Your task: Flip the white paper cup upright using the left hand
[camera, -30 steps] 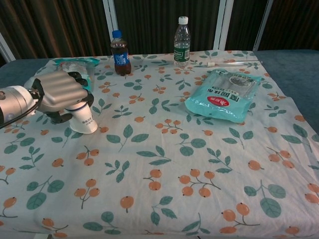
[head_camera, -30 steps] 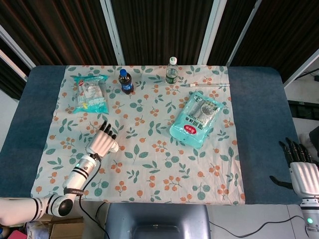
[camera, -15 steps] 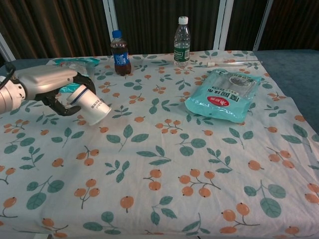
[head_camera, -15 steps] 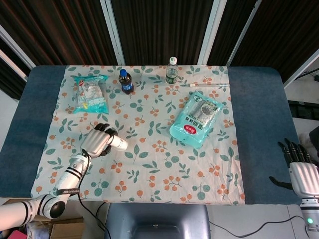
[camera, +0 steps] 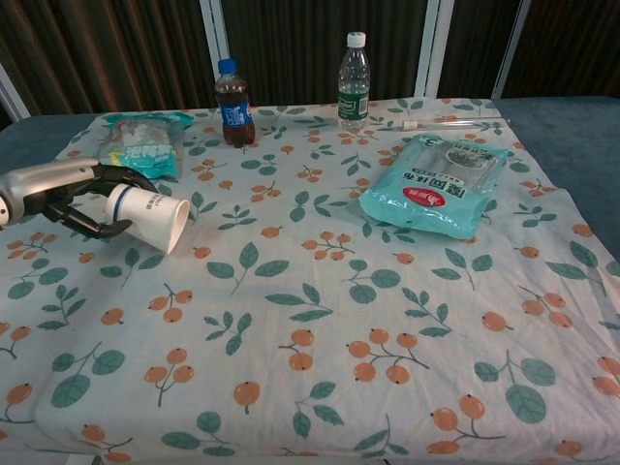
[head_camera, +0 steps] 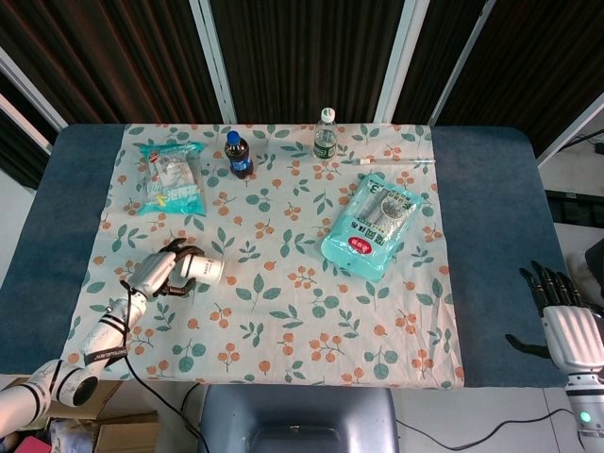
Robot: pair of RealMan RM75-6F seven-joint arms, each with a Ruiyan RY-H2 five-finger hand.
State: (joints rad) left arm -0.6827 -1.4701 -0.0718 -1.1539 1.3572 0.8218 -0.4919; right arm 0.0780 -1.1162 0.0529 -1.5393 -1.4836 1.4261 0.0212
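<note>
Left hand (camera: 68, 197) grips the cup sideways; right hand (head_camera: 569, 326) hangs with fingers spread.

Blue table (head_camera: 491, 217), floral cloth (head_camera: 283, 311) w/ 2 bottles, 2 snack bags

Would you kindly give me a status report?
Left robot hand grips white paper cup, tipped sideways. Right robot hand open, off to the side. Nothing obstructing.

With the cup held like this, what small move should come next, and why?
Probably lay the cup on its side on the table and open the fingers. The left robot hand grips the white paper cup near its base, and the cup lies roughly sideways above the tablecloth, mouth toward the table's middle, so it isn't upright yet.
</note>
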